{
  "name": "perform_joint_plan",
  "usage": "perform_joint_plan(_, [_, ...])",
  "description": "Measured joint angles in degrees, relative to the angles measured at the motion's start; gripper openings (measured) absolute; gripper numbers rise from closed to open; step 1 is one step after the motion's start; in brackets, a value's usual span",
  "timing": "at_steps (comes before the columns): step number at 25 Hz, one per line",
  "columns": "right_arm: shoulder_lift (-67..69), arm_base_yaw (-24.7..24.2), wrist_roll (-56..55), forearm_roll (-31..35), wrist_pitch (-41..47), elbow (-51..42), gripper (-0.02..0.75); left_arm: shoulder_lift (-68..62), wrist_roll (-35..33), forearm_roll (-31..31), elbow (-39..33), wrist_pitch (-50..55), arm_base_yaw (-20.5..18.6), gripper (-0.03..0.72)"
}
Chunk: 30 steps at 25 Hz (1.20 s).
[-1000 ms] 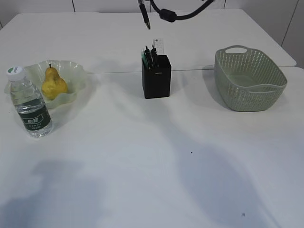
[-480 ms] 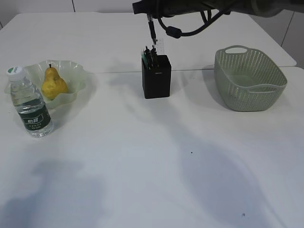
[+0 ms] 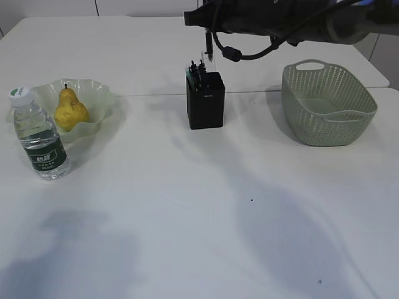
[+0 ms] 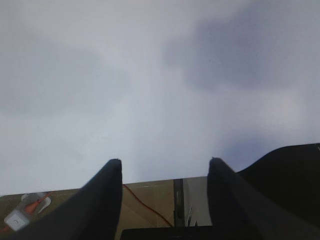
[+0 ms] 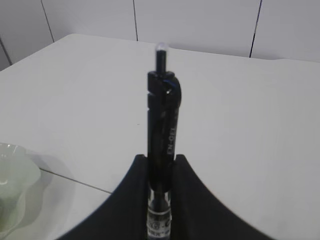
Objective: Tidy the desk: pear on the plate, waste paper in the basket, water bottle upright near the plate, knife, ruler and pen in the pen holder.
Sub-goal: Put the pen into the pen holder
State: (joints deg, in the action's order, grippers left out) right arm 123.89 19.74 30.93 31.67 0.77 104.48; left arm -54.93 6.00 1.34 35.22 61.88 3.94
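One item outstanding: black pen (image 5: 161,145), pinched upright in right gripper (image 5: 160,165), poised above pen holder (image 3: 205,99). Next: lower straight, release. Left gripper (image 4: 165,172): half-open, empty.

Yellow pear (image 3: 70,111) on pale green plate (image 3: 100,99), black pen holder (image 3: 206,99), sage green lattice basket (image 3: 327,118).

Bright, even overhead light fell on the white matte tabletop (image 3: 187,205), leaving broad soft grey shadows. The black plastic pen (image 5: 162,125) blurred at its tip.
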Motion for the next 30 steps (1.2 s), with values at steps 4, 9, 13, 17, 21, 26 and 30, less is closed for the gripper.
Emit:
perform_joint_plan(4, [1.27, 0.00, 0.00, 0.14, -0.77, 0.00, 0.100, 0.00, 0.00, 0.00, 0.00, 0.00, 0.00, 0.384])
perform_joint_plan(9, [2.44, 0.00, 0.00, 0.18, -1.58, -0.16, 0.100, 0.00, 0.00, 0.00, 0.00, -0.10, 0.00, 0.384])
perform_joint_plan(13, [3.34, 0.00, 0.00, 0.32, -3.75, -0.16, 0.100, 0.00, 0.00, 0.00, 0.00, -0.33, 0.00, 0.384])
perform_joint_plan(17, [4.72, 0.00, 0.00, 0.42, -5.00, -0.16, 0.100, 0.00, 0.00, 0.00, 0.00, -0.60, 0.00, 0.384])
perform_joint_plan(21, [6.46, 0.00, 0.00, 0.42, -7.32, -0.16, 0.100, 0.00, 0.00, 0.00, 0.00, -1.32, 0.00, 0.384])
perform_joint_plan(26, [7.49, 0.00, 0.00, 0.55, -9.10, -0.16, 0.100, 0.00, 0.00, 0.00, 0.00, -1.45, 0.00, 0.384])
perform_joint_plan(30, [7.95, 0.00, 0.00, 0.55, -10.59, -0.16, 0.100, 0.00, 0.00, 0.00, 0.00, -1.45, 0.00, 0.384])
